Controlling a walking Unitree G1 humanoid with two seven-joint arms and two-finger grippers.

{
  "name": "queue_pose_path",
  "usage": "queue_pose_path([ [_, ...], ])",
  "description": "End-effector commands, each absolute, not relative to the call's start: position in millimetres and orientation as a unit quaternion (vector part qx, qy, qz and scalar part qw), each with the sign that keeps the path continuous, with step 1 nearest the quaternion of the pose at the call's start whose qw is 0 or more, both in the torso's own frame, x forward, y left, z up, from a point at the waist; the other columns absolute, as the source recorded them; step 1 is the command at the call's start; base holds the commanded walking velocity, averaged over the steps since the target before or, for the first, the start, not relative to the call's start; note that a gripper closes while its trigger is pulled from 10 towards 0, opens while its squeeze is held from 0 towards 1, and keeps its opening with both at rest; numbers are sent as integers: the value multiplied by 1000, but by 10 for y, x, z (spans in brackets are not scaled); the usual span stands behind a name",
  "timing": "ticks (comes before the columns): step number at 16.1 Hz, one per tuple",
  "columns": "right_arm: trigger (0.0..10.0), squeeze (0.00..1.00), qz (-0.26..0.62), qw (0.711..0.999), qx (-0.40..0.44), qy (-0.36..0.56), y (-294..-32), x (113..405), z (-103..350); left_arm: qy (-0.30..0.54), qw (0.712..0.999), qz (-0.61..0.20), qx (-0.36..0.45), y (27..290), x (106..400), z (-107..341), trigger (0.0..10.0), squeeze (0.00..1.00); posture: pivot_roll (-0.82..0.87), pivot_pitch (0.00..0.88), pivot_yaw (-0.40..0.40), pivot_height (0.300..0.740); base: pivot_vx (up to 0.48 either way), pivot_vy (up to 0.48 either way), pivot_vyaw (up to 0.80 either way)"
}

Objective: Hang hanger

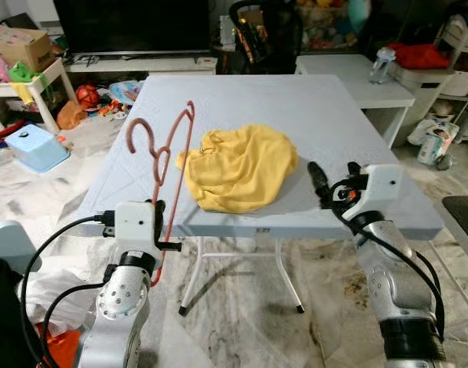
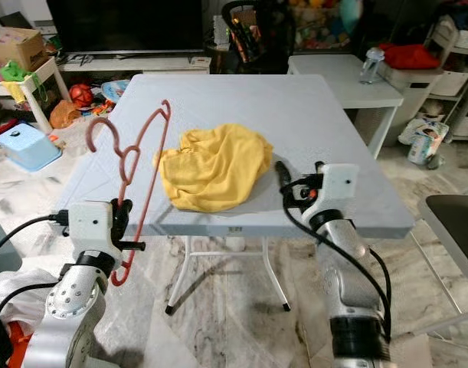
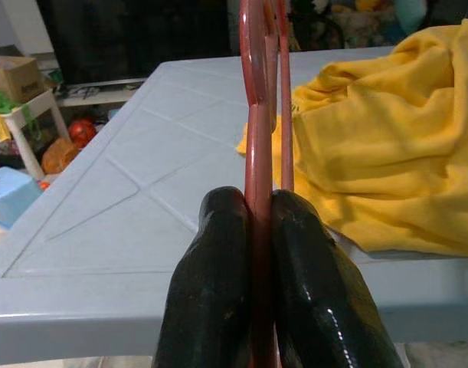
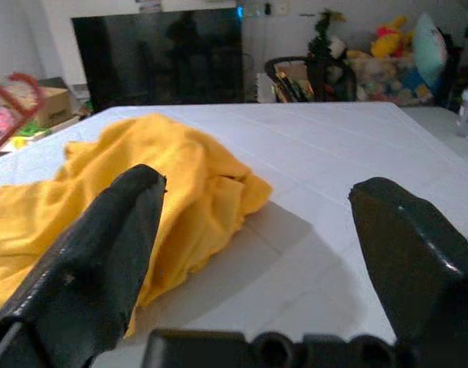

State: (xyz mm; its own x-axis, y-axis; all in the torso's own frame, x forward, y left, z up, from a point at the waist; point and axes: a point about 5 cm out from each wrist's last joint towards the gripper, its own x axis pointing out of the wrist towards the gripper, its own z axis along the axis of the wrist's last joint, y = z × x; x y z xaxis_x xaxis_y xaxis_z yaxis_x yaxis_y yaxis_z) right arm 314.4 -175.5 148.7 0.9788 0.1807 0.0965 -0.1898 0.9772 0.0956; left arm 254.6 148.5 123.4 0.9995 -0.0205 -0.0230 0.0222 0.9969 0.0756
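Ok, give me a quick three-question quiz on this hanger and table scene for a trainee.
1. True or false: the left gripper is shut on the red hanger.
2. What lies crumpled on the grey table?
A. a blue towel
B. a yellow garment
C. a white sheet
3. Fill in: the right gripper hovers near the table's front edge with its fingers ____.

Key: 1 true; 2 B; 3 open.

Left hand (image 3: 253, 253) pinched closed and held about level; right hand (image 4: 256, 222) spread wide, reaching forward.
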Motion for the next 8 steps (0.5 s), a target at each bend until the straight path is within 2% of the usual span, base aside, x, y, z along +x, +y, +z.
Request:
queue_pose_path([
  [1, 10000, 1000, 100, 994, 42, -31, -1742, 3064, 1447, 5, 999, -8, 46, 1517, 2525, 1251, 10000, 0, -4, 0, 0, 740, 0, 0, 0],
  [4, 10000, 1000, 100, 994, 41, 8, -1730, 2849, 1276, 25, 999, 1, 40, 1540, 2465, 1157, 10000, 0, -8, 0, -5, 740, 0, 0, 0],
  [8, 10000, 1000, 94, 995, 35, 6, -1740, 2898, 1307, 25, 999, 1, 40, 1531, 2482, 1144, 10000, 0, -9, 0, -7, 740, 0, 0, 0],
])
